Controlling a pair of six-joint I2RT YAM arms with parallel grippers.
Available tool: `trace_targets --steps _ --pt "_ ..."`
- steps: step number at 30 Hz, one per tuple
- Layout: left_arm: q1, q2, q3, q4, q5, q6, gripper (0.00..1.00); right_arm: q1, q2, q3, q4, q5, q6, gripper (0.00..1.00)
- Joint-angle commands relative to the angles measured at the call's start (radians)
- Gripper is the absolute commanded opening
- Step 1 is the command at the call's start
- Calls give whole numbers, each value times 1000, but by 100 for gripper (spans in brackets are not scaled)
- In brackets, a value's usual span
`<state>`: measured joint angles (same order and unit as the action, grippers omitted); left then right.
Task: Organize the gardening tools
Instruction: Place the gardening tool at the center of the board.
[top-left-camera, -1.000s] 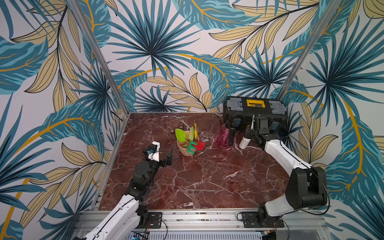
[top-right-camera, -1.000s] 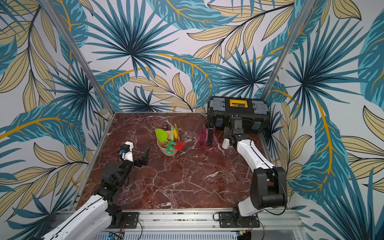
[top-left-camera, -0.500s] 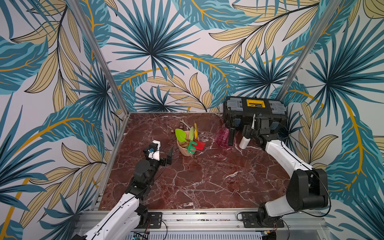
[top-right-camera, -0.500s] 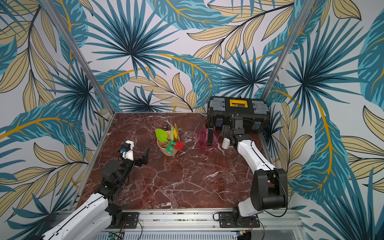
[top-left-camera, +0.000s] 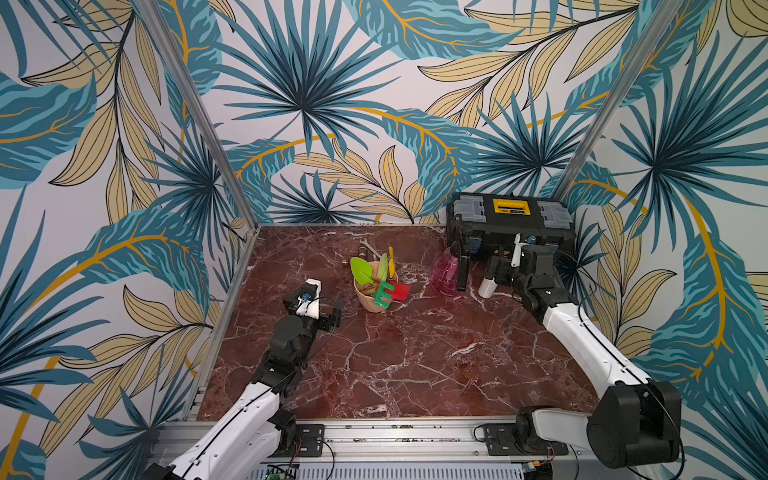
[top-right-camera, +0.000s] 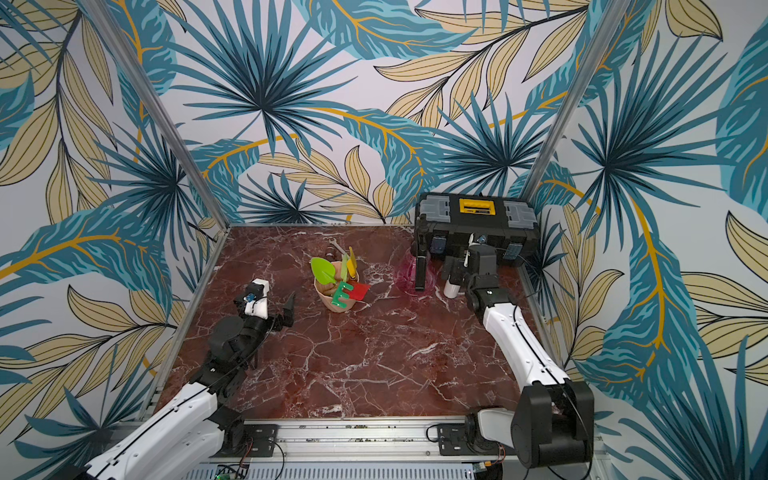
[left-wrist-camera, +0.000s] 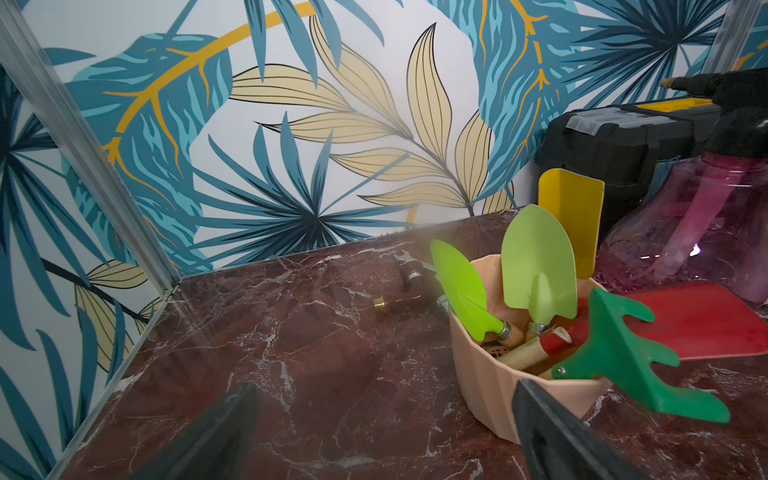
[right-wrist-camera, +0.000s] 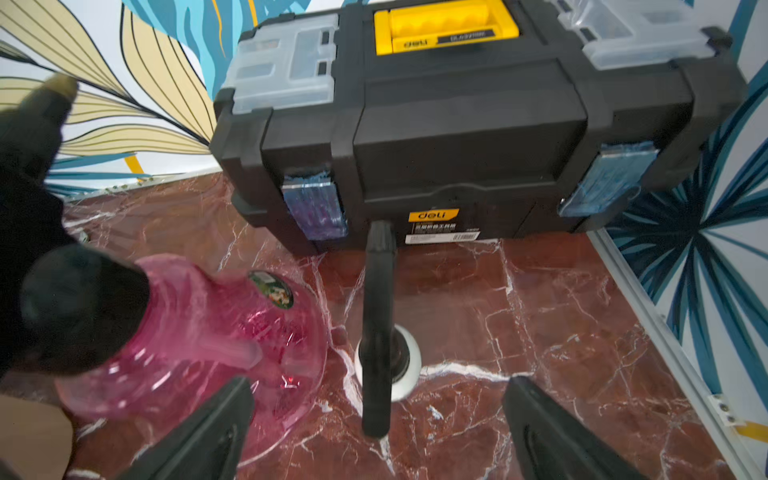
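1. Black-fingered, the right claw (right-wrist-camera: 378, 382) is spread wide and nothing is held; an upright black-handled tool (right-wrist-camera: 407, 361) with a white base stands between its jaws, apparently untouched.
2. That tool, or the pink spray bottle (right-wrist-camera: 216, 324) just beside it, could be toppled by a sideways withdrawal.
3. The left claw (left-wrist-camera: 384, 386) is likewise held wide and empty, near the peach pot (left-wrist-camera: 490, 374).
4. The gardening tools (left-wrist-camera: 538, 266) are gathered in that pot, toward the bench's (top-left-camera: 415, 353) far edge; it could be tipped if the overhanging green rake (left-wrist-camera: 631, 357) were caught.
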<state>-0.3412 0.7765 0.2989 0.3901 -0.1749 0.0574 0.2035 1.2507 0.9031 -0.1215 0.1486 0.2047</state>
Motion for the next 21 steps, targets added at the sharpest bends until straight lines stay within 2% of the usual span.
trace_targets --steps 1,6,13,17,21 --pt "19 11 29 -26 -42 30 100 -3 -73 -142 139 -20 -14 99" --pt "91 41 5 18 -36 49 100 -3 -70 -308 354 42 -64 99" --pt "169 105 -31 127 -28 93 100 -4 45 -406 609 46 -179 99" --pt "236 239 -46 296 52 64 100 -4 103 -466 788 52 -248 99" --pt "250 406 -13 401 95 89 100 -16 148 -494 915 21 -282 99"
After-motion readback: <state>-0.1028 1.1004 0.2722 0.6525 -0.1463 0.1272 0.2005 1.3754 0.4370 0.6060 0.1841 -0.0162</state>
